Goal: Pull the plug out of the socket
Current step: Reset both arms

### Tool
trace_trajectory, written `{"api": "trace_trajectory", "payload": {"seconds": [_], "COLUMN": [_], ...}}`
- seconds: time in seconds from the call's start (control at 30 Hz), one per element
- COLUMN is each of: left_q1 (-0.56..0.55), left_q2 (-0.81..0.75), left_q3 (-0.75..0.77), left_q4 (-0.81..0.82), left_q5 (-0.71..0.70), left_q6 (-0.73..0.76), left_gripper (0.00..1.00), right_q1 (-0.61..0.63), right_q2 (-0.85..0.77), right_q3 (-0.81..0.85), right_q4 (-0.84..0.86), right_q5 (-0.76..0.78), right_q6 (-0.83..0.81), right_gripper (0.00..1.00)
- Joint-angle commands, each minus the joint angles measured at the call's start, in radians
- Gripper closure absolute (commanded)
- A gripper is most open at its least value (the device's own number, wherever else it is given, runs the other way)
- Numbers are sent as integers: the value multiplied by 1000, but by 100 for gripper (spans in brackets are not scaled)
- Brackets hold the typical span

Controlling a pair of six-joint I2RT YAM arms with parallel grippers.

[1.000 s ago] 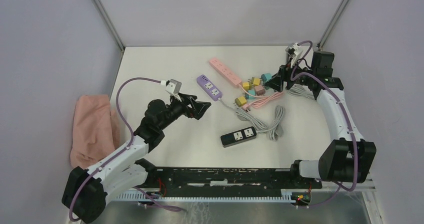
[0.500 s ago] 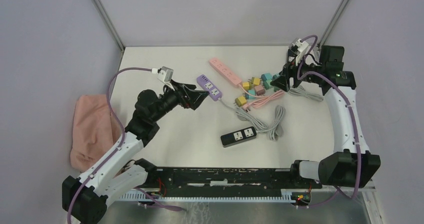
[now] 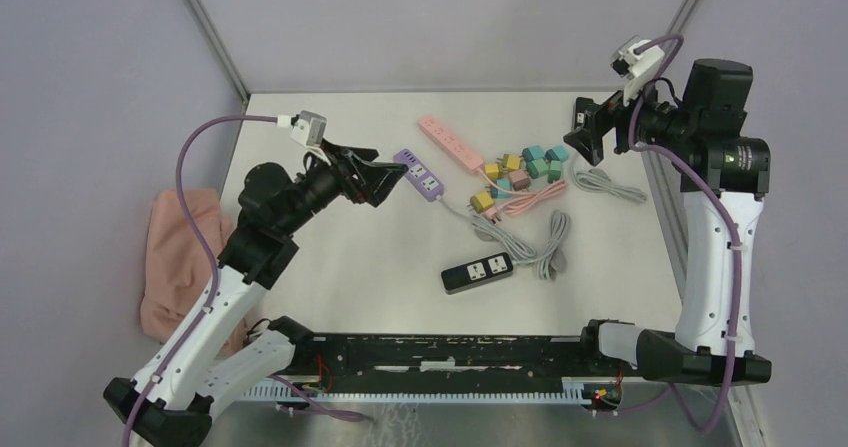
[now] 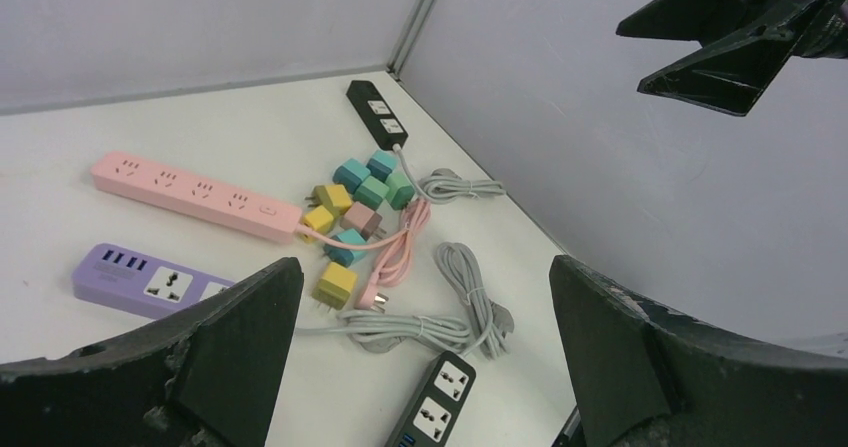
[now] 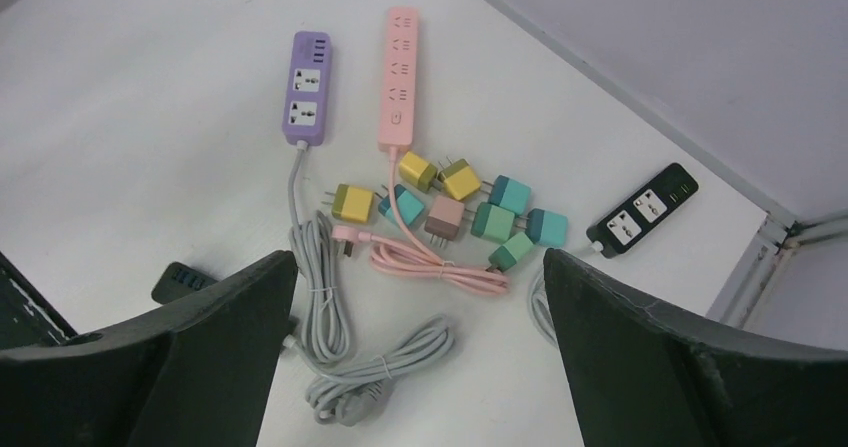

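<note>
Several small cube plugs (image 5: 445, 217), yellow, teal, green and brown, lie loose on the white table (image 3: 380, 257) with their pins showing. They lie beside the pink socket strip (image 5: 400, 77) and its coiled pink cord (image 5: 440, 263). I see no plug seated in any socket. My right gripper (image 3: 575, 132) hangs open high above the back right. From its wrist view the right gripper (image 5: 418, 267) holds nothing. My left gripper (image 3: 390, 164) stands open and empty in the air just left of the purple socket strip (image 3: 420, 174).
A black socket strip (image 3: 478, 272) lies near the middle, and grey cord bundles (image 3: 545, 247) lie beside it. A second black strip (image 5: 643, 210) lies by the back right corner. A pink cloth (image 3: 185, 257) lies off the table's left edge. Walls enclose the table.
My right gripper rose and drew back to the right from the plug pile, and its jaws opened wide. My left gripper lifted.
</note>
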Motion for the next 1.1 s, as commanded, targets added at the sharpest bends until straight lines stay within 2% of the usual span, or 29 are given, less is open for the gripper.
{"api": "trace_trajectory", "payload": {"seconds": [0.0, 0.3, 0.43, 0.63, 1.07], "left_q1": [4, 4, 5, 4, 5], "left_q2": [-33, -73, -91, -106, -122], "left_q3": [106, 179, 199, 217, 210], "left_q4": [-100, -212, -238, -263, -282], "left_q5": [-25, -76, -81, -93, -93], "left_q6": [90, 158, 170, 182, 187], "left_gripper": [1, 1, 1, 1, 1], "right_q1": [-3, -3, -3, -4, -3], "right_q2": [-19, -38, -58, -81, -119], "right_q3": [87, 163, 147, 125, 124], "right_q4": [6, -10, 38, 113, 94], "right_q5": [118, -9, -39, 96, 127], "right_q6": [195, 303, 390, 550, 538], "right_gripper": [1, 1, 0, 0, 0]}}
